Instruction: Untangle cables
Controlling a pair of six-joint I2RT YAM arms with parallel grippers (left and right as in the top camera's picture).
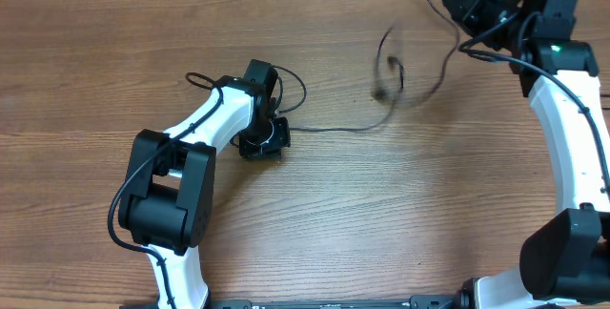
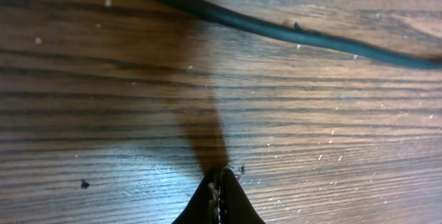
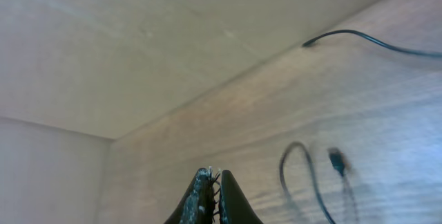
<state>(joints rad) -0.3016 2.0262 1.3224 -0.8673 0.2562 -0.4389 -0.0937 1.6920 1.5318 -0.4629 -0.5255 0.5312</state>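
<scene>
Counter of brown grained wood (image 1: 315, 242) fills the overhead view. White-and-black left arm (image 1: 205, 118) reaches in at centre-left, and the white-and-black right arm (image 1: 572, 137) stretches up toward two o'clock. Thin black cables (image 1: 334, 130) run from just left of centre toward one o'clock, where a loop (image 1: 386, 66) shows blurred, apparently lifted and in motion. Another strand (image 3: 366, 39) trails off at twelve.

Left hand (image 2: 219, 189) sits low over the wood, its fingers pressed together with nothing visible between them. One cable lies just beyond, at its twelve o'clock. Right hand (image 3: 213, 186) is raised and also pressed together; whether it nips a cable I cannot tell. Small metal-tipped plug (image 3: 336, 160) hangs beside the loop.

To separate them well, I judge, anchor one end and draw the other away slowly, so the loop opens rather than cinching into a knot.
</scene>
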